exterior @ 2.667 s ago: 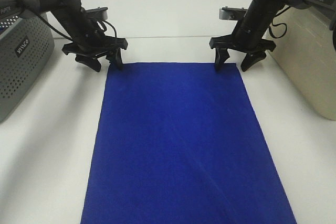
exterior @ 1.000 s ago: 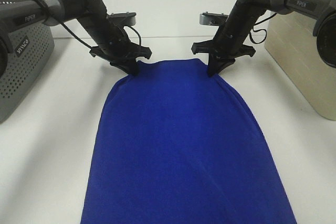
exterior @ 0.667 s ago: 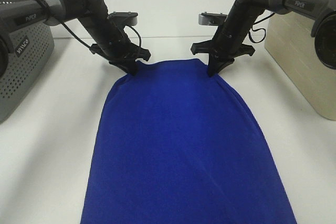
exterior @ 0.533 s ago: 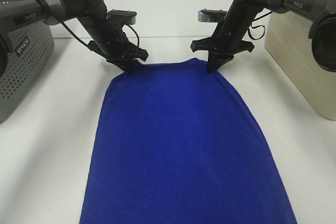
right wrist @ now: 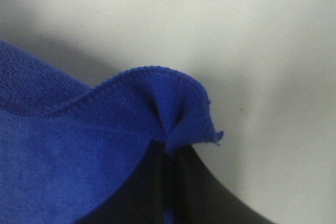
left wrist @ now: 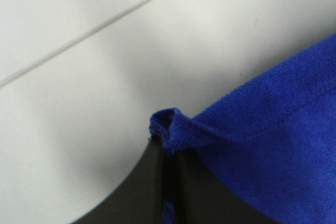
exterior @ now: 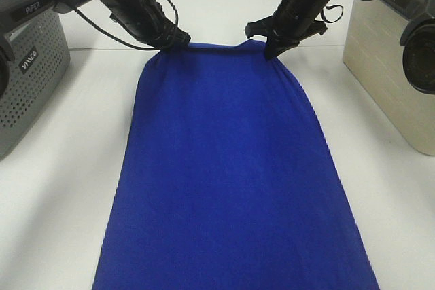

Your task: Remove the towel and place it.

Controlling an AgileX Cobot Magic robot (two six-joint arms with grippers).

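Observation:
The royal-blue towel (exterior: pixel 228 168) stretches from the table's far middle down past the near edge of the high view. Its two far corners are lifted off the white table. My left gripper (exterior: pixel 175 40) is shut on the far left corner, and the left wrist view shows the towel (left wrist: pixel 273 145) pinched between its dark fingers (left wrist: pixel 152 182). On the far right corner my right gripper (exterior: pixel 272 48) is shut, with a fold of towel (right wrist: pixel 105 145) bunched at its fingertips (right wrist: pixel 186 187).
A grey perforated basket (exterior: pixel 27 66) stands at the left edge. A beige bin (exterior: pixel 394 66) stands at the right edge. Bare white table (exterior: pixel 61 188) lies on both sides of the towel.
Both grippers have lifted and drawn the towel's far corners up and away toward the back of the table. The far edge has risen and the cloth hangs tauter.

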